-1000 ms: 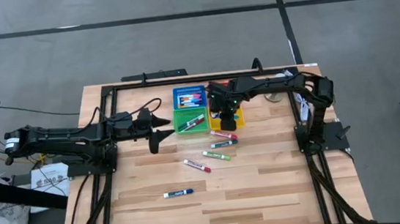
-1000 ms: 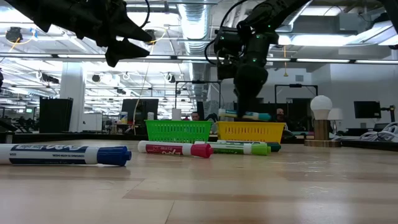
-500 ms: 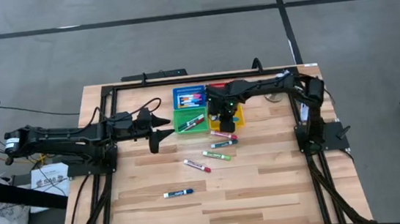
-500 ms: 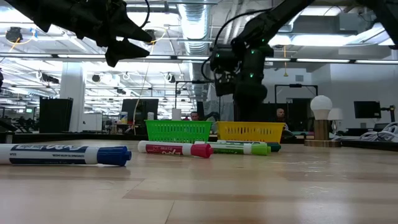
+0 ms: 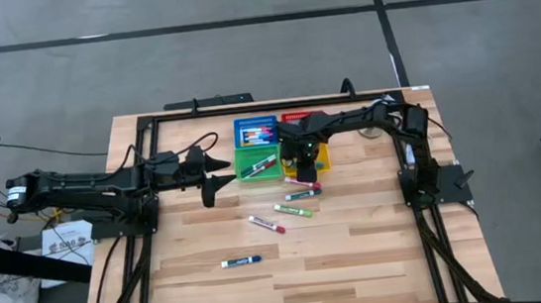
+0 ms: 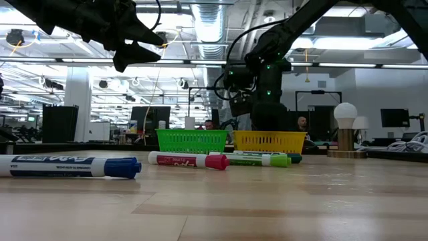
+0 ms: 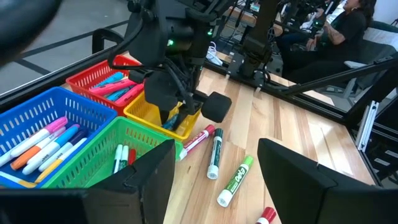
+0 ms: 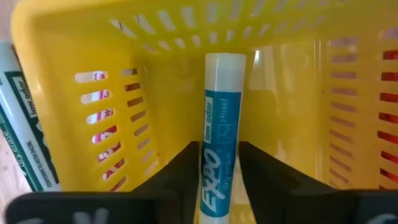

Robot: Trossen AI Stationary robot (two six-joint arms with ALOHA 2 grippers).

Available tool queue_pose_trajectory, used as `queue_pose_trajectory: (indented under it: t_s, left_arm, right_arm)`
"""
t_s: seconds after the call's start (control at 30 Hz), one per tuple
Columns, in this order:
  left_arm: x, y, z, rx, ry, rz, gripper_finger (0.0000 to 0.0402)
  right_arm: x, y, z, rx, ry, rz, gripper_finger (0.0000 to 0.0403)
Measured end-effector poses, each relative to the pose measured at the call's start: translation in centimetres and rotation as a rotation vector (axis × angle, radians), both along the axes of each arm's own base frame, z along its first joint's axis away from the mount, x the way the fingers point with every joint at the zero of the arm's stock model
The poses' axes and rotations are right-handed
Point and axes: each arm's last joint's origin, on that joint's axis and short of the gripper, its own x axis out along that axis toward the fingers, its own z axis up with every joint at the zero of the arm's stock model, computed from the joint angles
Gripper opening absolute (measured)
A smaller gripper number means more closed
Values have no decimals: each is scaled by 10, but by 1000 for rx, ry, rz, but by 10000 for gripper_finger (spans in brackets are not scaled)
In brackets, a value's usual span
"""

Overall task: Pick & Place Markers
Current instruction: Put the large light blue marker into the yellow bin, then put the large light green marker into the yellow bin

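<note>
while my right gripper [image 5: 303, 158] reaches down into the yellow basket [image 8: 155, 68], a teal-labelled marker [image 8: 219, 149] lies between its fingers [image 8: 177, 171], barrel level, low in the basket; fingers narrow, close on either side of the barrel, cannot tell if they press it. near edge of the table [image 5: 360, 252]: a blue-capped marker [image 5: 241, 262] lies alone. further in, a red-capped marker [image 5: 266, 224], then two green markers [image 5: 297, 203] and a pink-capped one [image 5: 301, 181] just in front of the baskets. green basket [image 5: 258, 165] holds a red marker, blue basket [image 5: 255, 132] several, red basket [image 7: 102, 78] pink and blue ones. my left gripper [image 5: 215, 173] hangs beside the green basket, fingers wide, holding nothing.
</note>
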Motion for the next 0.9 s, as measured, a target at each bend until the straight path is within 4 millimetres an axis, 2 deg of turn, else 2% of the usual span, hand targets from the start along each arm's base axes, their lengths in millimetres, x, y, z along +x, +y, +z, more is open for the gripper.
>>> queue_pose_trajectory:
  t_s: [0.27, 0.4, 0.7, 0.9]
  left_arm:
    - [0, 0, 0, 0, 0, 0, 227]
    - [0, 0, 0, 4, 1, -1, 227]
    - [0, 0, 0, 4, 1, -1, 227]
    - [0, 0, 0, 4, 1, -1, 227]
  right_arm:
    - [-1, 0, 3, 2, 7, 1, 180]
    - [2, -1, 12, -10, 15, -24, 201]
    - [10, -4, 50, -40, 56, -26, 205]
    - [17, 7, 86, -36, 61, 7, 199]
